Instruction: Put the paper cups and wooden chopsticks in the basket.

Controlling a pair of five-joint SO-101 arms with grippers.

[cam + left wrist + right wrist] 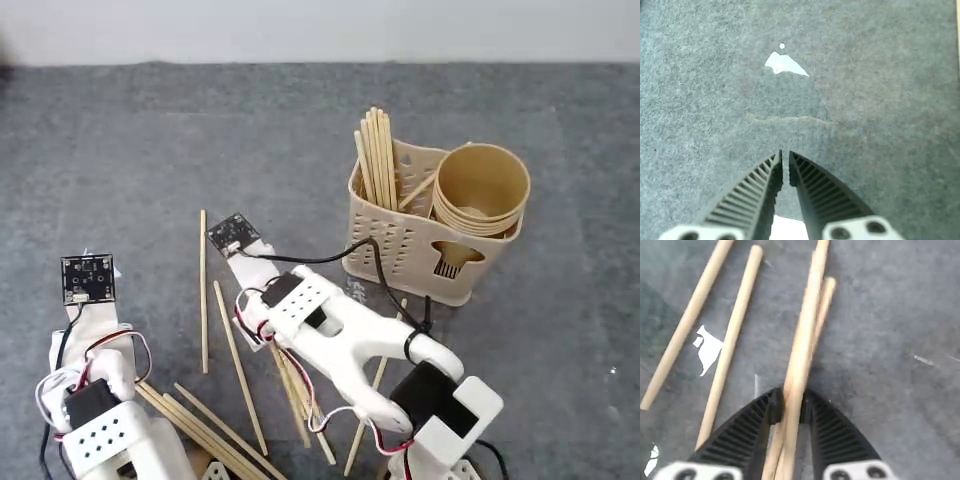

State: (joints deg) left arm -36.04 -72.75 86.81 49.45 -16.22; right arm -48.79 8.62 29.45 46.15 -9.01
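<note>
One wooden chopstick is pinched between the jaws of the right gripper. Its long axis runs almost straight ahead of the jaws rather than across them, so most of its length sticks out past the fingertips. A second chopstick lies along the same line, touching it or just beneath it; whether the jaws catch that one too cannot be told. Two loose chopsticks lie on the grey mat just beside, at a slight angle to the held one and apart from it. The basket stands to the right of this gripper and farther off. A bundle of chopsticks stands upright in its left compartment and stacked paper cups sit in its right one. The right arm is clearly the nearer one to the basket, while the left arm sits at the near left, well apart from it. The left gripper hangs over bare mat with its jaws pressed almost together on nothing, and a white scrap lies ahead of it. Because the stick points along the jaws, the carry will likely call for tipping it upright so that one end drops into the left compartment.
</note>
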